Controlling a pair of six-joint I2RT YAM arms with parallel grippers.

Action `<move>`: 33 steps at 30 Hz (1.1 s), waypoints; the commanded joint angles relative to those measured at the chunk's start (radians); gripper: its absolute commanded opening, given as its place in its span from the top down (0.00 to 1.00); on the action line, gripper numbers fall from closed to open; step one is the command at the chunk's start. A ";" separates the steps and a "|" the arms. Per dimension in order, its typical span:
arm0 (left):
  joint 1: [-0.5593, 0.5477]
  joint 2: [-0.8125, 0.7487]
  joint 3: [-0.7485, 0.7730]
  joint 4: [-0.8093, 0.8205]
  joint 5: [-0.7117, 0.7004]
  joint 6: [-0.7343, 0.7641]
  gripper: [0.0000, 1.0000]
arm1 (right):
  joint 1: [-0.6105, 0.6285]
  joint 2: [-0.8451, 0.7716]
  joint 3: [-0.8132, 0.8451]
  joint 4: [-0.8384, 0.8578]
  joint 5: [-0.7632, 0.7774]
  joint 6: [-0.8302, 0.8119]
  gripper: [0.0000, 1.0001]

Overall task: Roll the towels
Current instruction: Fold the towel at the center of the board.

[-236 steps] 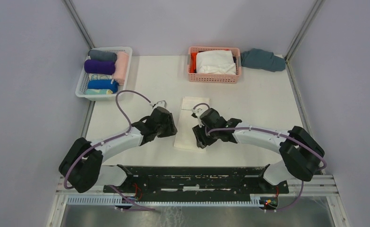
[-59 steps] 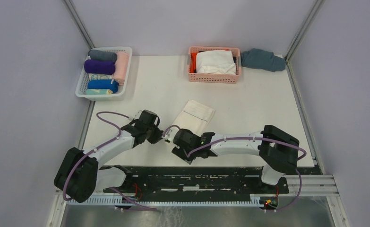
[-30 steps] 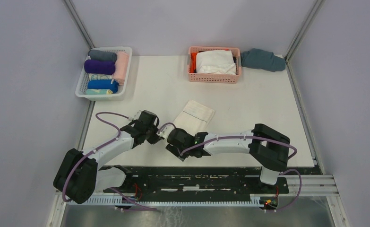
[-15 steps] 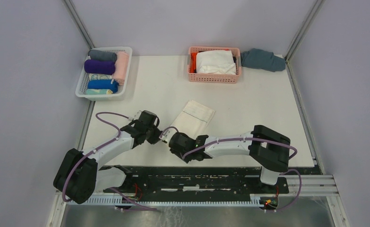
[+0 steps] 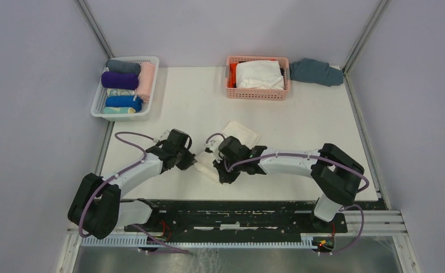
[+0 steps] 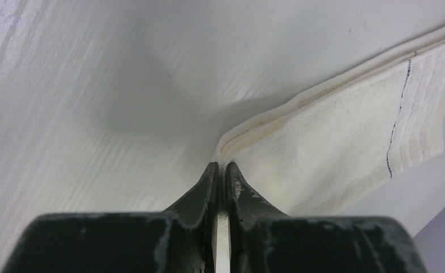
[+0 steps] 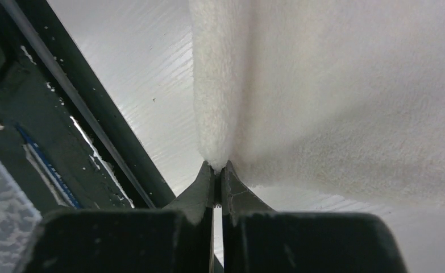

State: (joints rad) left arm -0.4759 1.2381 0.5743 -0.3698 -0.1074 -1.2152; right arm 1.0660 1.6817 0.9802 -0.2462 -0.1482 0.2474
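Pinching the near end of the cream-white towel [image 6: 333, 131], both grippers have their fingers pressed together on cloth. The left gripper [image 6: 221, 166] grips a layered corner, and the right gripper [image 7: 216, 166] grips a raised fold at the near edge. The towel lies folded and slantwise at the near middle of the table [image 5: 311, 125]. Far left, the deep purple towel [image 5: 119, 80] sits rolled in a white basket [image 5: 120, 116] among other rolls. Far centre, a pink basket [image 5: 258, 92] holds white and orange fabric, and a teal-grey cloth [image 5: 316, 71] lies just beside it.
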 commanded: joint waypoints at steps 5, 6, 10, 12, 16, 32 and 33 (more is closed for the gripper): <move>0.024 0.070 0.080 0.057 -0.036 0.073 0.91 | -0.205 0.032 -0.072 0.197 -0.519 0.139 0.95; 0.029 0.078 0.082 0.072 -0.027 0.080 0.89 | -0.229 0.047 -0.086 0.235 -0.557 0.168 0.95; 0.054 0.106 0.077 0.126 0.000 0.101 0.74 | -0.307 0.121 -0.126 0.399 -0.680 0.289 0.95; 0.081 0.108 0.069 0.156 0.032 0.124 0.62 | -0.337 0.161 -0.130 0.439 -0.703 0.328 0.94; 0.158 0.052 0.010 0.240 0.115 0.155 0.38 | -0.391 0.234 -0.153 0.562 -0.764 0.433 0.96; 0.224 -0.323 -0.256 0.246 0.268 0.178 0.29 | -0.458 0.357 -0.148 0.680 -0.847 0.570 0.98; 0.224 -0.307 -0.256 0.247 0.278 0.181 0.30 | -0.458 0.358 -0.146 0.681 -0.847 0.573 0.98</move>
State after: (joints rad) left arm -0.2565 0.9131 0.3264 -0.1581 0.1028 -1.0718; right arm 0.6140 2.0228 0.8257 0.3794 -0.9783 0.8040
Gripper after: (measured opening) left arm 0.713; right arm 0.059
